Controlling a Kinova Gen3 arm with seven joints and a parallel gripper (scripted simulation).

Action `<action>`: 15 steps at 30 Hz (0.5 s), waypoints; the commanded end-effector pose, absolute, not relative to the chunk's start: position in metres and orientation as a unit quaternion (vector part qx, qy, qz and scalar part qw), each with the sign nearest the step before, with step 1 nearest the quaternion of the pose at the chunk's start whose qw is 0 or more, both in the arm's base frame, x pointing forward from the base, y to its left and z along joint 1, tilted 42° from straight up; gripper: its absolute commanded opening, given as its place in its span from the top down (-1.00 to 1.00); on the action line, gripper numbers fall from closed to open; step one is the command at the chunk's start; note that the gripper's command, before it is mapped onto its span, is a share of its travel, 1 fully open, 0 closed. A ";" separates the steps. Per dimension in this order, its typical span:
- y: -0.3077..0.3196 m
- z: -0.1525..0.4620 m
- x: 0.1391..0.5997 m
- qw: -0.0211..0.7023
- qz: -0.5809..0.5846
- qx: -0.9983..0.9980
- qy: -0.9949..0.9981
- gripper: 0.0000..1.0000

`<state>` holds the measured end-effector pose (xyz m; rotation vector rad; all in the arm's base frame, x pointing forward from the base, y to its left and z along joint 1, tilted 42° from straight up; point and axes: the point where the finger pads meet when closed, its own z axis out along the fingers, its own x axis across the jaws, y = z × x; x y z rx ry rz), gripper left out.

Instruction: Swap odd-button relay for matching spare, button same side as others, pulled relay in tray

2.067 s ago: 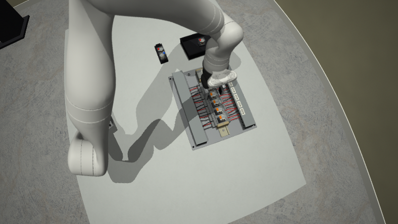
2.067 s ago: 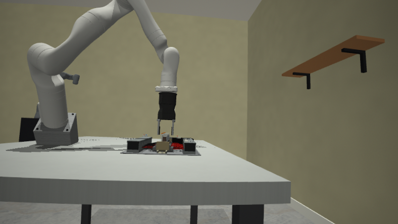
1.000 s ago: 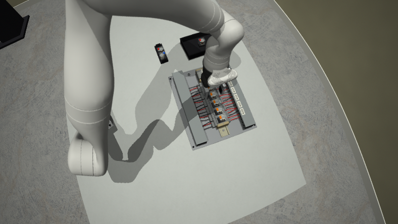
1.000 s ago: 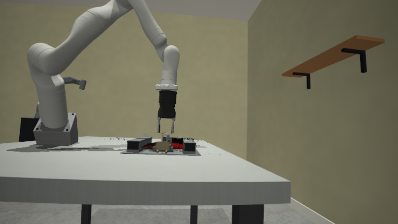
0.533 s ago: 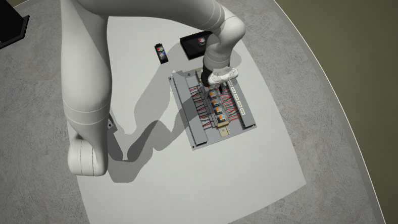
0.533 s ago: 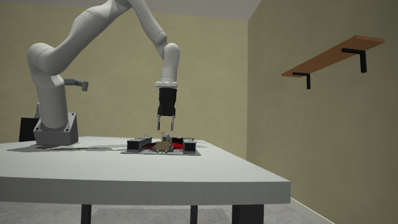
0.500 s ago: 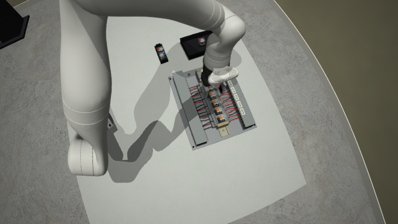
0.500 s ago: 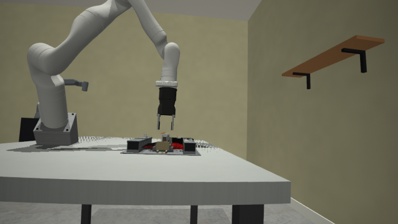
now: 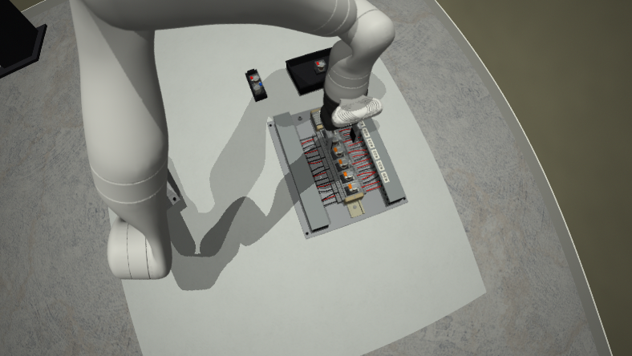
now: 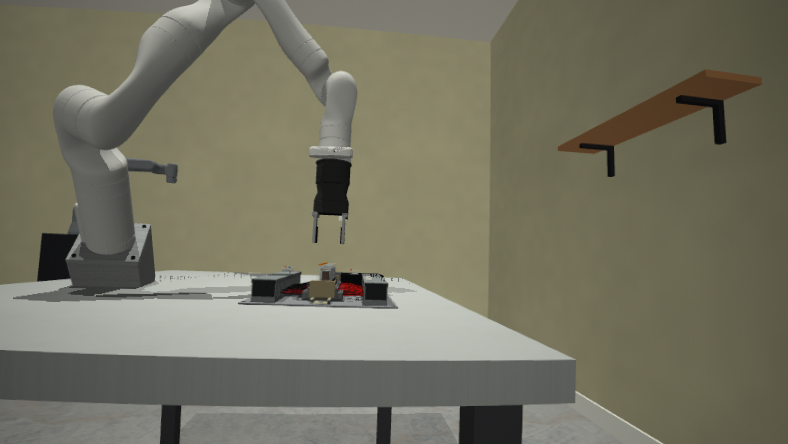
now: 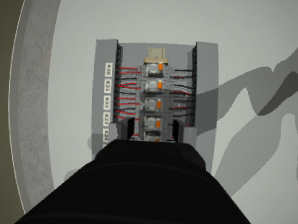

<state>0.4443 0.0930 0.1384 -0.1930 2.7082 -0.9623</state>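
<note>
A white robot arm (image 9: pixel 127 101) (image 10: pixel 148 71) (image 11: pixel 150 190) arches over a pale surface (image 9: pixel 273 296) (image 10: pixel 286 336) (image 11: pixel 250 30), its end effector (image 9: pixel 342 135) (image 10: pixel 328 241) (image 11: pixel 153 126) released and raised above the relay panel (image 9: pixel 318 132) (image 10: pixel 319 304) (image 11: pixel 135 49), right of center in the top view. Orange-buttoned relays (image 9: pixel 346 175) (image 10: pixel 327 271) (image 11: pixel 154 104) line the panel's middle. At upper center, a black tray (image 9: pixel 305 83) carries a red-buttoned relay (image 9: pixel 320 66); left of it, a small rack (image 9: pixel 261 96) holds red- and blue-buttoned relays (image 9: pixel 256 82).

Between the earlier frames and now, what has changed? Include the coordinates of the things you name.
The gripper (image 9: pixel 342 135) (image 10: pixel 328 242) (image 11: pixel 153 126) has risen a little, straight up above the relay row (image 9: pixel 344 163) (image 11: pixel 152 105), its fingers open and holding nothing. Nothing was visibly taken hold of or let go. The tray (image 9: pixel 305 86), the spare rack (image 9: pixel 261 96) and the visible relays stayed put.
</note>
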 end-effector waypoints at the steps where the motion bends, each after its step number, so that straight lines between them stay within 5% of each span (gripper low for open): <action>1: 0.094 0.138 0.445 0.131 -0.331 -0.067 0.932 -1.00; 15: 0.096 0.136 0.446 0.132 -0.328 -0.070 0.933 -1.00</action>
